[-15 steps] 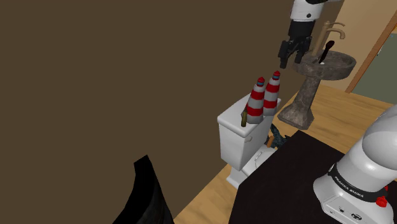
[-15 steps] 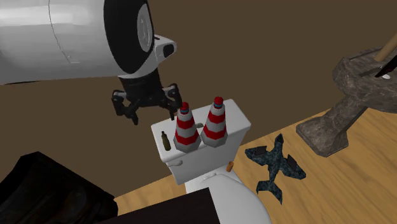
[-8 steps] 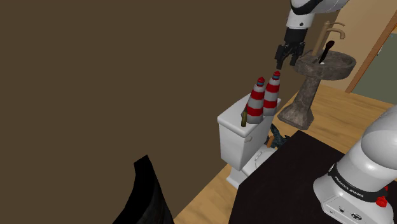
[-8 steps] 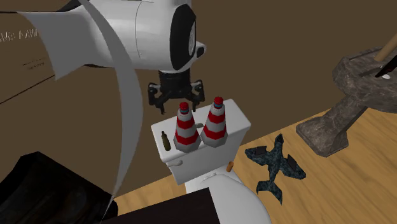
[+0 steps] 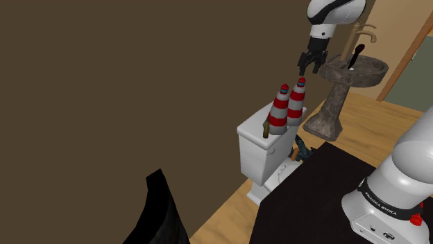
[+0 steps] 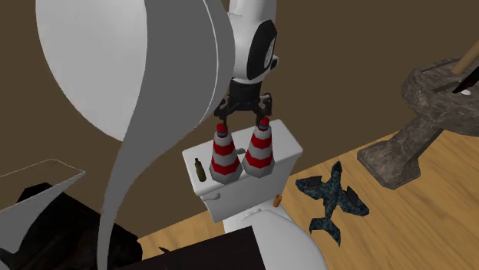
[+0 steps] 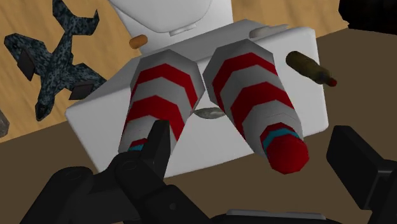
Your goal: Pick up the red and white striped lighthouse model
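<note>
Our claw (image 6: 242, 115) hangs wide open and grips nothing. It sits just above two red and white striped lighthouse models and touches neither. In the second exterior view it is at the upper centre of the frame, with one finger over each model's tip. In the wrist view the bottle-side lighthouse (image 7: 254, 95) has its red cap and blue band in the gap between our fingers, clear of both. One finger (image 7: 156, 143) overlaps the top of the other lighthouse (image 7: 159, 102).

Both models stand upright, side by side and close together at their bases, on the lid of a white toilet tank (image 6: 285, 142) near the middle of both exterior views. A small silvery piece (image 7: 208, 113) lies on the lid between them. A small dark bottle (image 6: 199, 169) stands upright at the left end of the lid in the second exterior view, just beside the bottle-side lighthouse.

Lower down, a small orange knob (image 6: 277, 201) sticks out of the toilet. To the right of it, a dark mottled toy aeroplane (image 6: 331, 199) lies on the wooden floor (image 6: 399, 222). At the frame's upper right stands a stone-look pedestal basin (image 6: 430, 100).

A brown wall (image 5: 104, 83) rises behind the tank. In the shoulder view our dark stand (image 5: 305, 201) sits at the lower right and a black area (image 5: 163, 215) at the lower left.
</note>
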Controlling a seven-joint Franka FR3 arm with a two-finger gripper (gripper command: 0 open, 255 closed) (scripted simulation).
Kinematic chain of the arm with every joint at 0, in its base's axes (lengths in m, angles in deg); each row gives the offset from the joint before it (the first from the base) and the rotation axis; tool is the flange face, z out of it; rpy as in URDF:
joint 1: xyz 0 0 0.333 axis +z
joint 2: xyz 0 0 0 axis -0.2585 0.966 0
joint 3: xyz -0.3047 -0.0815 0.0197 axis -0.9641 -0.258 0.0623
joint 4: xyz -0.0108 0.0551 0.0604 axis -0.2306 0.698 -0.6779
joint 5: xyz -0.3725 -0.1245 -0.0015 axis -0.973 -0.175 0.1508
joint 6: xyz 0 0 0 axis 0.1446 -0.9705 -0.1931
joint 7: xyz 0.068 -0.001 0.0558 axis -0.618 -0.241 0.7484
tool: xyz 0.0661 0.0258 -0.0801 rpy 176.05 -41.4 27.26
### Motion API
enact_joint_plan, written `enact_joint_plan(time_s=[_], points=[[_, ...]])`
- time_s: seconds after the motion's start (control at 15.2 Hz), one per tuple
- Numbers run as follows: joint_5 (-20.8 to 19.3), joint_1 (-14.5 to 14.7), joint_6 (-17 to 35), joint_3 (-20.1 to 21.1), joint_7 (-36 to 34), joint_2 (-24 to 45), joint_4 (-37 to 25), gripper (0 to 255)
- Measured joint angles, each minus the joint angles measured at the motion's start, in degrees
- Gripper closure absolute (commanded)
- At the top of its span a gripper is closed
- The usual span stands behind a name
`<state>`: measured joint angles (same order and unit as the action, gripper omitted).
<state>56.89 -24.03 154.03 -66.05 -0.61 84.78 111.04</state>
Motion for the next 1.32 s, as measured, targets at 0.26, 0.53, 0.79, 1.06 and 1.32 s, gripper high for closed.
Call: enact_joint_plan(time_s=[0.26,0.53,0.79,1.06,1.32], points=[[5.8,-2.4,0.2,-1.7,5.5,10.4,-8.5,0],[10.8,-5.8,-1.2,-2.0,9.4,19.4,-17.0,0],[13.6,-7.8,-0.4,-1.5,11.3,24.6,-20.4,0],[14.5,-8.1,1.7,-1.1,12.0,26.2,-19.7,0],[14.8,-8.2,2.7,-1.0,12.3,26.7,-19.2,255]])
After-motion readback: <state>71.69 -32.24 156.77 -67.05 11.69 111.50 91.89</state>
